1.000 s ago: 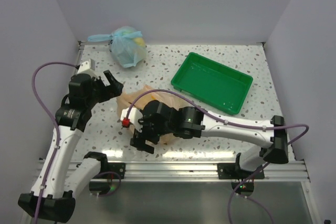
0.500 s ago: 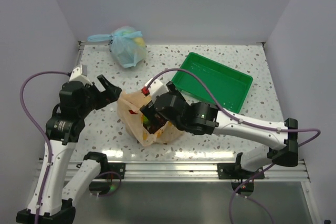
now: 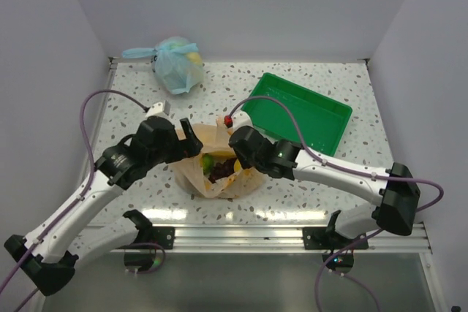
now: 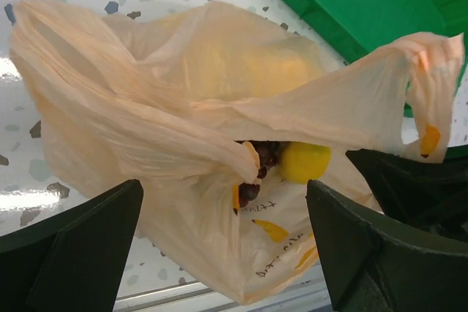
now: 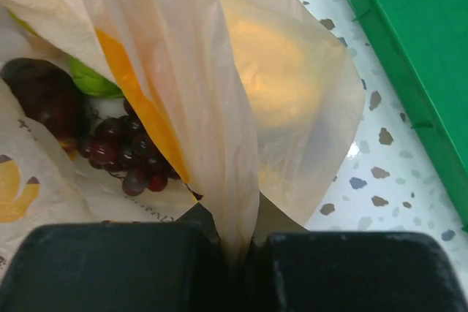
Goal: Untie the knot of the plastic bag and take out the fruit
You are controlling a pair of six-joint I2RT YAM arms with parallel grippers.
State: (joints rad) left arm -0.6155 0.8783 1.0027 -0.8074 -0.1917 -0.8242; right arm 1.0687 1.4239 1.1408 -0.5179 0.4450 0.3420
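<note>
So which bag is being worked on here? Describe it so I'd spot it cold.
On the speckled table, look just left of the green tray. The plastic bag lies there open, dark grapes showing inside. It is pale orange, unlike the knotted light blue bag at the back.

lab booth: white walls (image 3: 241, 5), speckled table (image 3: 227, 78)

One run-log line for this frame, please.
plastic bag: untied, mouth open | fruit: inside, none out | left claw: open, facing bag mouth | right claw: shut on bag film
</note>
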